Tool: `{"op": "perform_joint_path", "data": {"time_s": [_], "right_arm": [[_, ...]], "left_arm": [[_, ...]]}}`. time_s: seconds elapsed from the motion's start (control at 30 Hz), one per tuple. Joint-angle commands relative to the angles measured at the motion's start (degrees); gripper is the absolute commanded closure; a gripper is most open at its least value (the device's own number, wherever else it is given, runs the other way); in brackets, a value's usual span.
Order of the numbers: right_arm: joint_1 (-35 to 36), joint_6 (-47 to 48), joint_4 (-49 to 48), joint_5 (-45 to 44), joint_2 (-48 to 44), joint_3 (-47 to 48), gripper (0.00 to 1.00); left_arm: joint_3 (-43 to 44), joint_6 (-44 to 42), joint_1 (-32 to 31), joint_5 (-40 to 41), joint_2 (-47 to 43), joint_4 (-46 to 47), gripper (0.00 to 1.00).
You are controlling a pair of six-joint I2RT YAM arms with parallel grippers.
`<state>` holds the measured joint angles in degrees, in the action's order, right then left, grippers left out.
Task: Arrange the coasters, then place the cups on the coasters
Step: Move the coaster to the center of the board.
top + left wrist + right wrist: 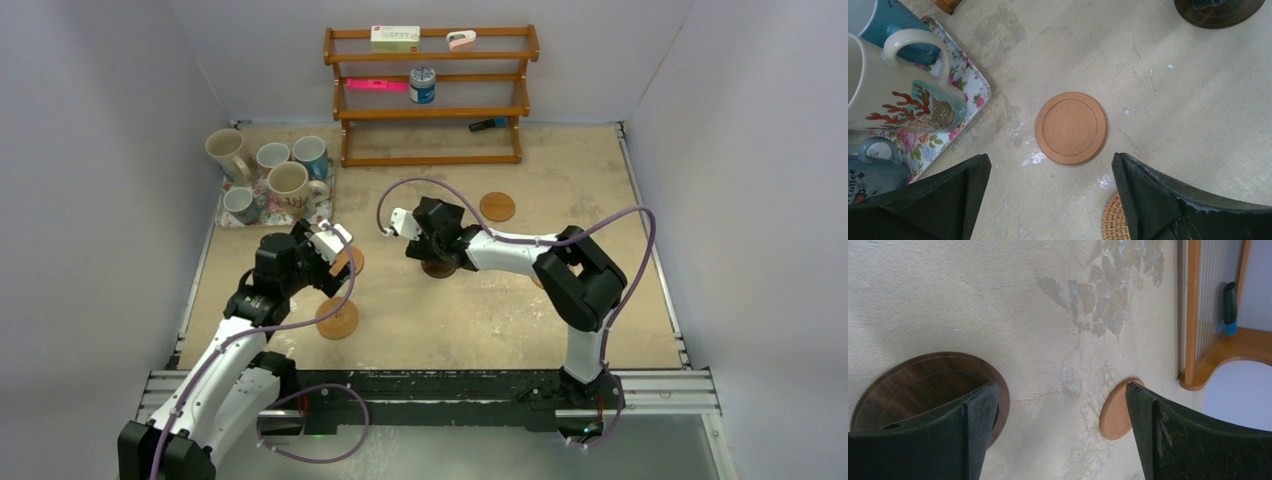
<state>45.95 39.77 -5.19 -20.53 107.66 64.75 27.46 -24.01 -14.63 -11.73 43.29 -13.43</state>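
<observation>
Tan and smooth, one coaster [1071,127] lies flat on the counter [1173,125] just ahead of the left tool [1050,160], centred on the gap between its fingers. That tool stands wide apart with nothing in it. Being a round disc, the coaster has no long axis to line up with, so a descent from any angle should suit it. A woven coaster [1111,220] sits right under that tool's right-hand finger, partly hidden by it.

The right tool [1062,387] is also spread wide and carries nothing. A dark wood coaster [923,385] lies below and to its left, its edge tucked beneath the left-hand finger. A second tan coaster [1115,410] lies further ahead on its right, towards the foot of the wooden shelf rack [1193,315].

The cups [288,183] are grouped on the floral tray [975,87], off to the left of the left tool and close beside it. None of them is on a coaster yet, so the arranging step looks to be the one in hand.

Judging by reach, the left arm is the nearer one for the smooth tan and woven discs, and the right arm for the dark wood one. A thin flat disc gives the fingers little edge to catch, so a pinch may slip.
</observation>
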Motion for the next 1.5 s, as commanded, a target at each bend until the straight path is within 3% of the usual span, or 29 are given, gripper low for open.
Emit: {"op": "perform_joint_path", "data": {"time_s": [0.0,0.2,0.47,0.67,0.93,1.47], "right_arm": [[-0.42,-1.05,2.58,-3.62,-0.33,3.01,0.01],[-0.58,-4.1,9.23,-0.96,-5.85,6.5,0.01],[-1.07,-8.27,17.0,8.33,-20.69,7.2,0.01],[-1.71,-9.54,12.6,13.46,-29.04,1.14,0.01],[-2.12,-11.22,7.79,12.56,-29.65,-1.48,0.01],[-4.38,-13.55,0.48,10.25,-35.3,-4.64,0.01]], "left_arm": [[-0.21,0.23,0.31,0.11,0.34,2.71,0.0],[3.13,-1.32,0.27,2.93,4.31,3.34,0.0],[7.63,-5.91,0.14,11.47,18.01,9.79,0.0],[10.75,-6.55,-0.66,17.43,28.54,15.81,0.0],[11.79,-7.96,-8.19,26.2,36.82,20.21,0.0],[14.46,-8.82,-10.41,29.88,46.57,20.81,0.0]]}}
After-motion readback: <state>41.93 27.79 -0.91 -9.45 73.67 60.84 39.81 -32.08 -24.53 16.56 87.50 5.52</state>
